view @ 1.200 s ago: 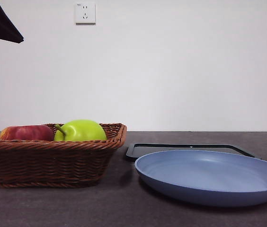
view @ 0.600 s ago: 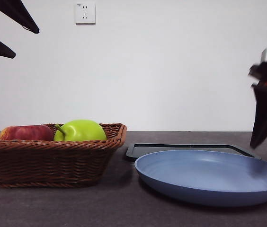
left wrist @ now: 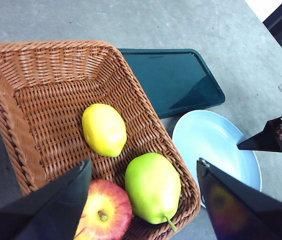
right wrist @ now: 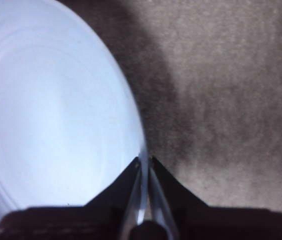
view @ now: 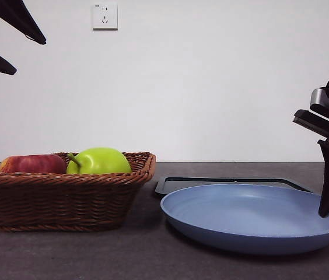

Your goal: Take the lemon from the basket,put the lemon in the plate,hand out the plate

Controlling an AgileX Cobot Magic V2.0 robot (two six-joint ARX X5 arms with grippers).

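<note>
Wicker basket (left wrist: 26,100) cradles the smooth lemon (left wrist: 104,129); above it the left gripper (left wrist: 143,172) hangs spread wide. Right gripper (right wrist: 144,161) pinches the matte blue plate (view: 252,219) by its raised rim.

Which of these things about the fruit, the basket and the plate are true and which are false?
1. The lemon lies in the basket. True.
2. The plate has fruit on it. False: it is bare.
3. The right tool is shut on the plate's rim. True.
4. The left tool holds the lemon. False: it hangs open above the basket.
5. A red apple and a green pear share the basket. True.
</note>
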